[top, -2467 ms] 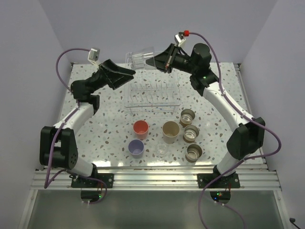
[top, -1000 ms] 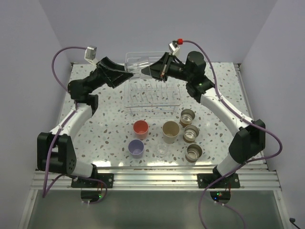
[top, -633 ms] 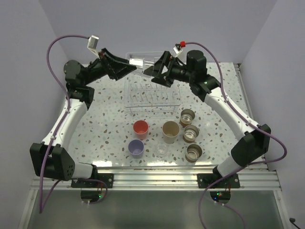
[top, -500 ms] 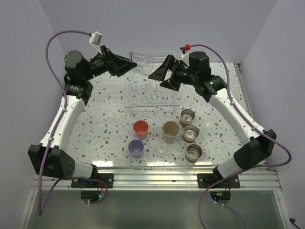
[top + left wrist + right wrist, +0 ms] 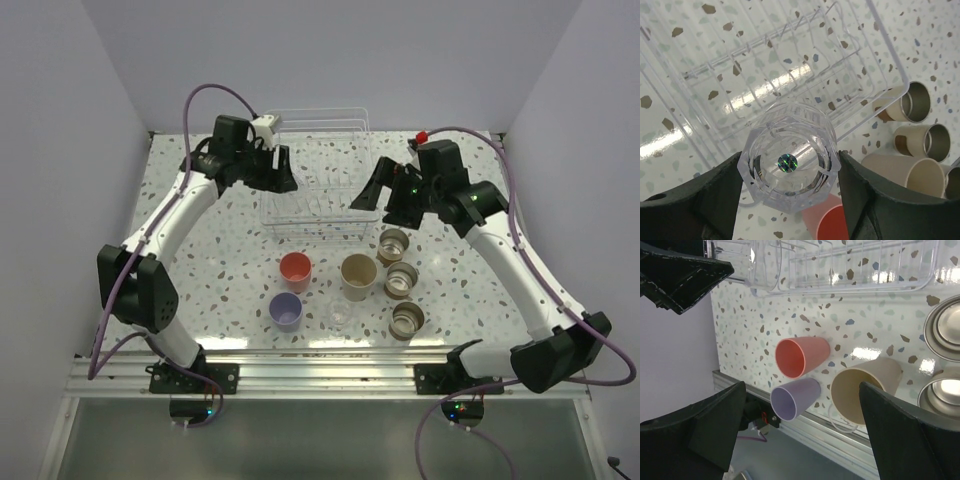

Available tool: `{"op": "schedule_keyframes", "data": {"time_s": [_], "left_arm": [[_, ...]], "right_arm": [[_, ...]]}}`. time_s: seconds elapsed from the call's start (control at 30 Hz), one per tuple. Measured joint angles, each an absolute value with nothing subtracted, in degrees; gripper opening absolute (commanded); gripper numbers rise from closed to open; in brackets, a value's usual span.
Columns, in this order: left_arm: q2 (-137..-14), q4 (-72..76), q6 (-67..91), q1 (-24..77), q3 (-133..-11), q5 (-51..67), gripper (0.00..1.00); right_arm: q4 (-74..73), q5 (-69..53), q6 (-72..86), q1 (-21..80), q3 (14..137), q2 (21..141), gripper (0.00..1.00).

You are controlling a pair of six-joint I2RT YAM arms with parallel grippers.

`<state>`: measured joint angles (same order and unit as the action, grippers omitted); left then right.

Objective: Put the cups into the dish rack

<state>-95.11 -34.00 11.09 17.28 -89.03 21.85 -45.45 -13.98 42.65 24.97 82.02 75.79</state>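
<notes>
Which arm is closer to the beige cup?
Right. The right arm's jaws hover behind the beige cup; the left arm's jaws are farther, over the dish rack's left side, gripping a glass cup.

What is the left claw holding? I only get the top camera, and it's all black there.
Observer: A clear glass cup. The left wrist view shows it end-on, pinched in the left gripper.
Operator: Is it over the rack?
Observer: In that view the dish rack shows right behind most of the glass, so it looks that way.
Operator: Does the other claw have a cup too?
Observer: No. In its wrist view the right gripper is spread wide with nothing between its fingers. The coral-red cup, the lavender cup, the beige cup and steel cups show on the table beneath.
</notes>
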Motion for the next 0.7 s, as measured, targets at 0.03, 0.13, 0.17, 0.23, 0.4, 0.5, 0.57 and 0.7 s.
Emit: {"op": "schedule_keyframes", "data": {"time_s": [0.03, 0.13, 0.17, 0.23, 0.4, 0.5, 0.57, 0.7], "left_arm": [[-95.5, -35.0, 10.4, 17.4, -89.0, 20.8, 0.0], [-95.6, -36.0, 8.8, 18.1, -88.5, 17.8, 0.0], [-95.6, -35.9, 8.4, 18.4, -88.3, 16.8, 0.0], [-95.6, -35.8, 7.8, 19.0, -87.6, 15.5, 0.0], [-95.9, -35.0, 6.9, 20.7, -84.3, 13.0, 0.0], [-96.7, -34.7, 6.6, 21.0, -83.2, 12.3, 0.0], [-97.1, -33.6, 6.4, 21.1, -82.7, 12.0, 0.0], [-97.2, -33.4, 6.3, 21.1, -82.6, 11.2, 0.0]], "right_arm": [[-46.0, -13.9, 42.5, 24.9, 81.8, 75.8, 0.98], [-46.5, -13.3, 42.3, 24.9, 81.4, 75.7, 0.98], [-46.5, -13.1, 42.3, 24.9, 81.2, 75.7, 0.98], [-46.5, -13.0, 42.3, 24.9, 80.6, 75.7, 0.98], [-46.6, -12.9, 42.3, 24.9, 79.5, 75.7, 0.98], [-46.7, -12.8, 42.3, 24.9, 79.5, 75.7, 0.98], [-46.7, -12.7, 42.3, 24.9, 79.5, 75.7, 0.98], [-46.7, -12.5, 42.4, 24.9, 79.4, 75.7, 0.98]]}}
